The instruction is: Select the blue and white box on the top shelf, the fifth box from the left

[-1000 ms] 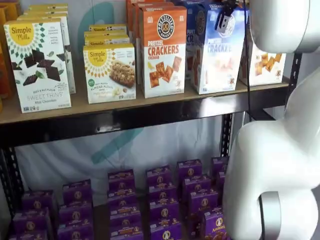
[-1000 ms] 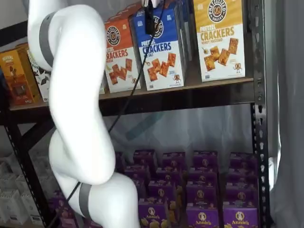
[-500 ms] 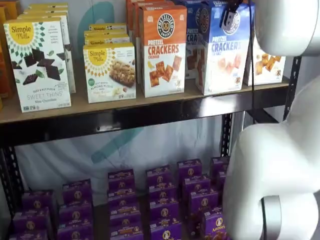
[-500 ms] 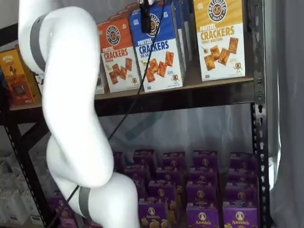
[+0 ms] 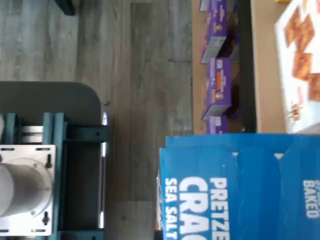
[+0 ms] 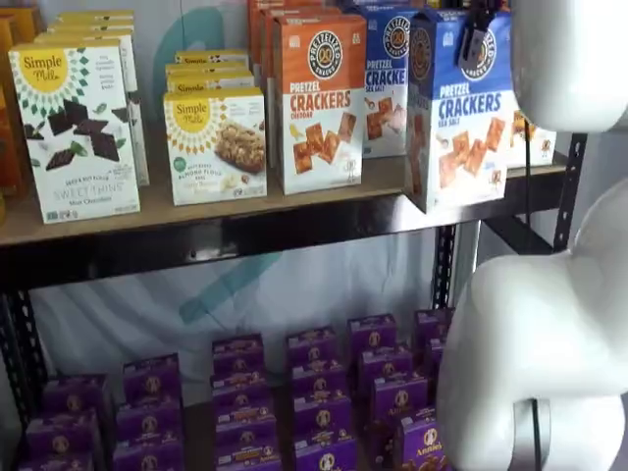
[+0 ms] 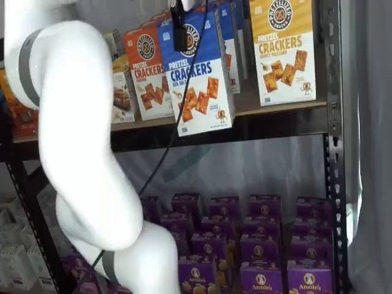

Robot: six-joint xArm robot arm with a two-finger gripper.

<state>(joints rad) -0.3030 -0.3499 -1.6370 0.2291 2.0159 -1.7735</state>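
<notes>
**One box held clear of the shelf edge**

One blue and white box (image 6: 459, 113) hangs tilted in front of the top shelf (image 6: 245, 228), its lower edge past the black rail. The gripper (image 7: 179, 27) is clamped on its upper part. Open air lies below; the orange-topped box (image 6: 319, 103) stands beside the vacated slot.

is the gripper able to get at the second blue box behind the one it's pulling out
Probably not right now. The gripper is shut on the blue and white box, which hangs past the top shelf edge. The second blue box stands exposed, but the fingers are occupied.
</notes>
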